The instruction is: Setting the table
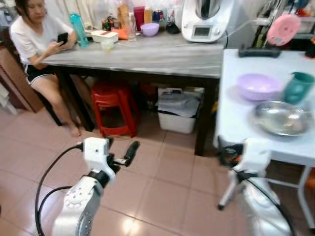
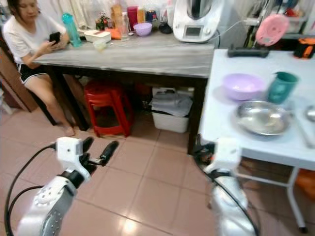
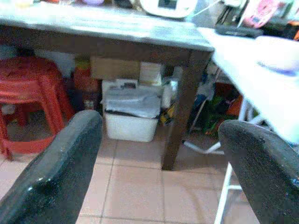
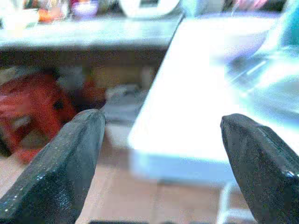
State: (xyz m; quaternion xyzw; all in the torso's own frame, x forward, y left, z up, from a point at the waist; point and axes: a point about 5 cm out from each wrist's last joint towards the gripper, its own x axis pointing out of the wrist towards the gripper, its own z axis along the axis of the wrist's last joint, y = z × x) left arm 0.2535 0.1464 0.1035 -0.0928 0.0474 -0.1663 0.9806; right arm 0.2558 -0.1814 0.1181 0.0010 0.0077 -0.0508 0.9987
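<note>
Before us lies a tiled floor (image 1: 162, 187), open and wide between our arms and the furniture. A long grey bench (image 1: 147, 56) runs across the far side, its dark leg (image 1: 204, 123) standing just beside the near-left corner of the white bench (image 1: 246, 123) on our right. That white bench's front edge (image 2: 246, 147) is close to our right hand.

A person (image 1: 34, 44) sits at the grey bench's left end, looking at a phone (image 1: 62, 37), legs out onto the floor. Under the grey bench stand a red stool (image 1: 114, 105) and a white bin (image 1: 178, 110), both set back from the open tiles.

On the white bench we see the table things: a lilac bowl (image 1: 257, 86), a steel plate (image 1: 281, 118) nearer the front edge, and a teal cup (image 1: 298, 87) just beside both. A black object (image 1: 259, 51) lies at its far edge.

On the grey bench sit a white kitchen machine (image 1: 204, 19), a teal bottle (image 1: 78, 29), a small lilac bowl (image 1: 149, 29) and a cluster of jars.

Our left hand (image 1: 123, 155) hovers over the floor, fingers (image 3: 60, 172) spread and empty. Our right hand (image 2: 204, 152) sits at the white bench's corner, fingers (image 4: 65, 163) spread, holding nothing.
</note>
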